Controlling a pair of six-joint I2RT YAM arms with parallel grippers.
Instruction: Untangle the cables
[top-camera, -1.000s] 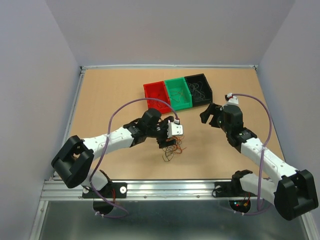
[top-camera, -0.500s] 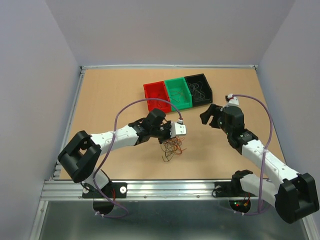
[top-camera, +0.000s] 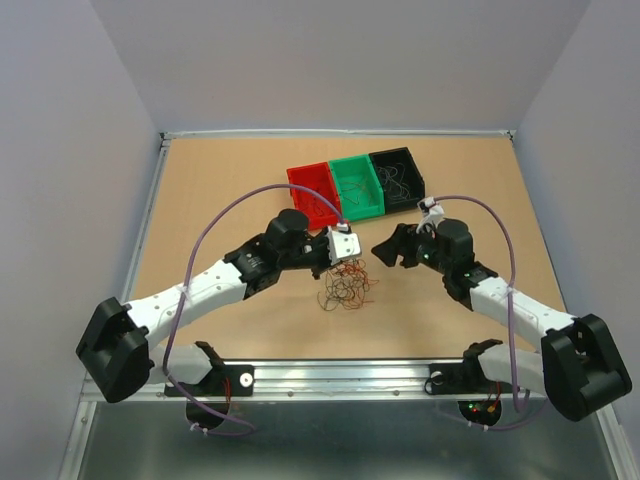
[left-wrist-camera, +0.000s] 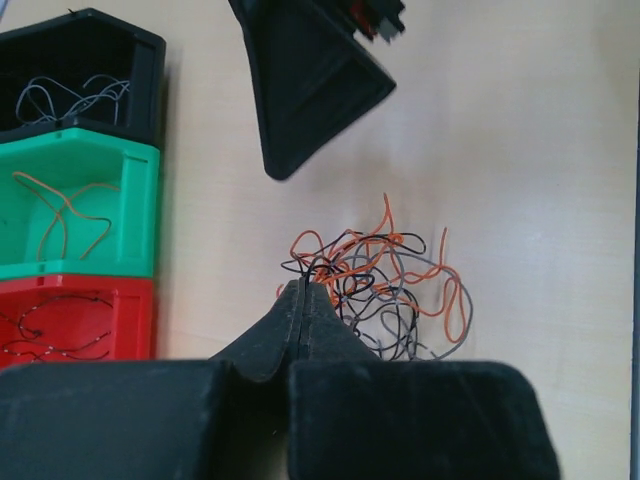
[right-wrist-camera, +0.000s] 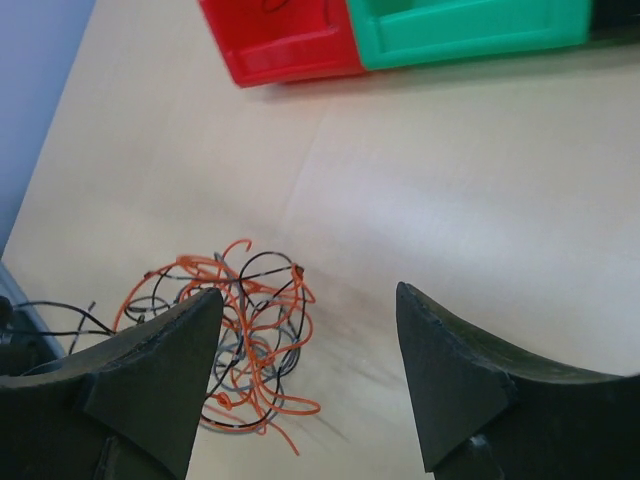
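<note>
The cables (left-wrist-camera: 385, 285) are a small tangle of thin orange, black and grey wires at the table's middle (top-camera: 346, 286). My left gripper (left-wrist-camera: 303, 287) is shut, its tips pinching wires at the tangle's left edge; from above it sits just over the tangle (top-camera: 346, 266). My right gripper (right-wrist-camera: 310, 305) is open, nothing between its fingers. The cables (right-wrist-camera: 240, 330) lie beside and partly behind its left finger. In the top view the right gripper (top-camera: 387, 251) is just right of the tangle. One right finger (left-wrist-camera: 300, 80) shows in the left wrist view.
Three small bins stand in a row behind the tangle: red bin (top-camera: 292, 186), green bin (top-camera: 362, 207), black bin (top-camera: 406, 200), each holding a few loose wires. They also show as black bin (left-wrist-camera: 150, 80), green bin (left-wrist-camera: 140, 215), red bin (left-wrist-camera: 80, 290), and red bin (right-wrist-camera: 290, 55), green bin (right-wrist-camera: 470, 40).
My left gripper closed on the tangle and lifted it slightly. My right arm swung left, up to the tangle, its jaws narrowing a little.
</note>
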